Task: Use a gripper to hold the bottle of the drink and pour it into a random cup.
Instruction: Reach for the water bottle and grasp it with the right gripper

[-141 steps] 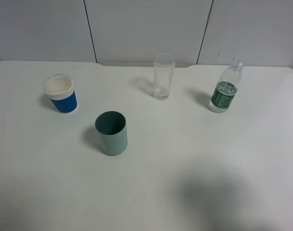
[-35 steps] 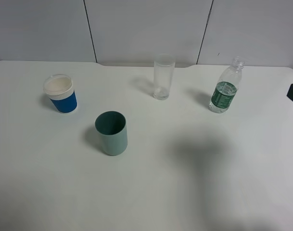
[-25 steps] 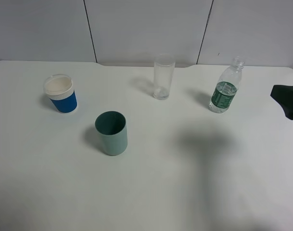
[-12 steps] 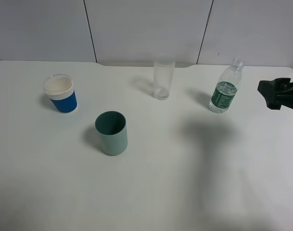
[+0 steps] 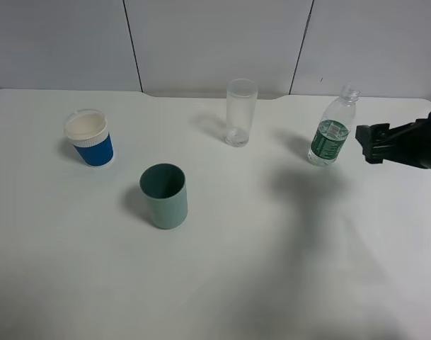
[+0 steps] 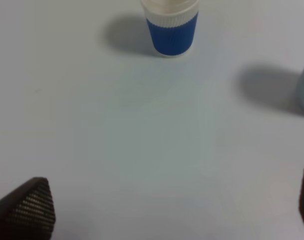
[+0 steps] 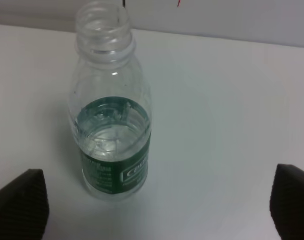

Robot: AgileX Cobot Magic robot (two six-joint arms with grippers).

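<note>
The bottle of the drink (image 5: pixel 331 132), clear with a dark green label and no cap, stands upright at the back right of the white table. It is partly filled in the right wrist view (image 7: pixel 112 125). My right gripper (image 5: pixel 367 143) reaches in from the right edge, just right of the bottle and not touching it. Its jaws are wide open, with the bottle ahead between them (image 7: pixel 155 204). The clear glass cup (image 5: pixel 240 113) stands empty at the back centre. My left gripper (image 6: pixel 166 207) is open and empty over bare table; it is out of the exterior view.
A teal-green opaque cup (image 5: pixel 164 196) stands left of centre. A blue-and-white paper cup (image 5: pixel 89 138) stands at the back left and shows in the left wrist view (image 6: pixel 170 27). The white table (image 5: pixel 272 248) ends at a grey wall behind.
My right gripper has come in from the right edge and moved left, ending close beside the bottle. The bottle and the cups have not moved.
</note>
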